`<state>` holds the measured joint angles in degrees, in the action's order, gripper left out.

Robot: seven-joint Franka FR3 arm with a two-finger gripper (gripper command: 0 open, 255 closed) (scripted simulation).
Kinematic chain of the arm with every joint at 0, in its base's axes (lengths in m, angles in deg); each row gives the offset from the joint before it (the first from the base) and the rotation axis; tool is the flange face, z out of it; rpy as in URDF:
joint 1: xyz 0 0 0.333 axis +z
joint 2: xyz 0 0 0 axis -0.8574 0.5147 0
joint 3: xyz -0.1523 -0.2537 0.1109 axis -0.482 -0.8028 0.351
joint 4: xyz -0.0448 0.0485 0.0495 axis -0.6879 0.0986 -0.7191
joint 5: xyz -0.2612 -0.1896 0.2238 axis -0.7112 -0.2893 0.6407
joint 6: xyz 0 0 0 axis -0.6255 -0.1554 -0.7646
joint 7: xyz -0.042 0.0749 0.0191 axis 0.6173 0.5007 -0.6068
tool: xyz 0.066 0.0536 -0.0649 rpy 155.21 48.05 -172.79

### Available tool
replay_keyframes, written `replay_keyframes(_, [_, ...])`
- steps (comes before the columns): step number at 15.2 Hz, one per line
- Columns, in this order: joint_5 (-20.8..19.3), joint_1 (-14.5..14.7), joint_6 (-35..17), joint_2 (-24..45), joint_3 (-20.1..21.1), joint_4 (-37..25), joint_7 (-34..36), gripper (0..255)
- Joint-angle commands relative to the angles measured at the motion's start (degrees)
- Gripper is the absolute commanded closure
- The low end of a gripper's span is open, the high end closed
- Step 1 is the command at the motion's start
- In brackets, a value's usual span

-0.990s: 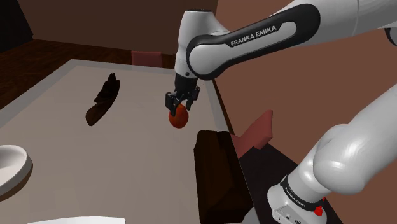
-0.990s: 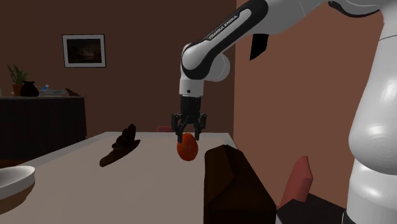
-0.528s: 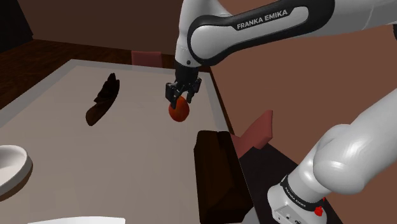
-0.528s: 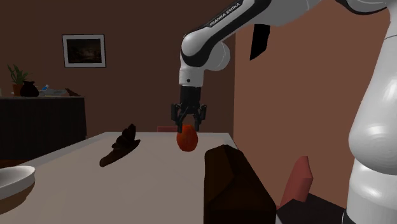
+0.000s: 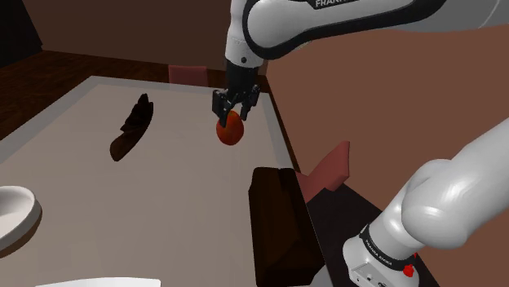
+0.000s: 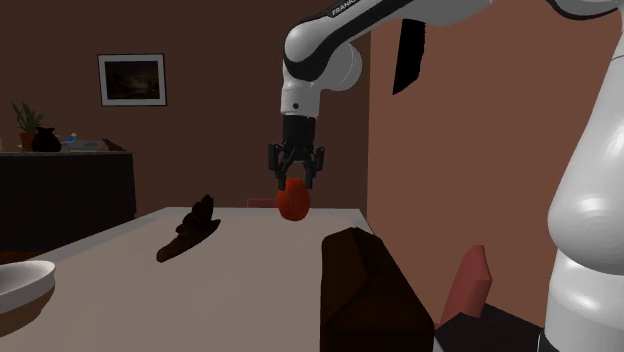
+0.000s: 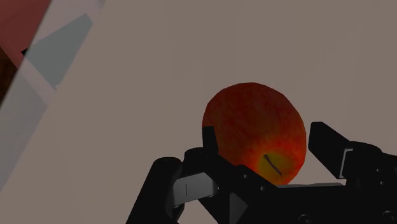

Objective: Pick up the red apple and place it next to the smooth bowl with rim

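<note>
The hand [image 5: 233, 116] clamps the red apple [image 5: 230, 132] from above, clear of the surface [image 5: 163, 204] near its far edge. Round, firm, light and smooth-skinned, it could slip; a hold across its widest girth seems safest. The bowl [image 5: 18, 214] sits well apart.

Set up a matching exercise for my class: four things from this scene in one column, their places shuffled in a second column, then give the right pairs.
Things:
1. red apple
2. white bowl
3. dark brown elongated object
4. framed picture

Places:
A. hanging on the wall
B. lying on the table, on its far half
C. clasped by the gripper, above the table
D. on the table at the shoulder view's left edge

Pairs: 1-C, 2-D, 3-B, 4-A
</note>
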<state>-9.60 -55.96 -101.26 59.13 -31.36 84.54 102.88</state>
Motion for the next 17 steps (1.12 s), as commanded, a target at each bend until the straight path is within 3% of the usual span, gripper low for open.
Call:
replay_keyframes(1, [0.07, -0.05, 1.48, -0.42, -0.14, -1.04, -0.11, 255])
replay_keyframes(8, [0.06, -0.15, 6.28, -1.04, -0.40, -5.24, -0.04, 255])
replay_keyframes(17, [-3.85, 4.77, 5.79, 8.98, 7.48, -14.76, 14.14, 255])
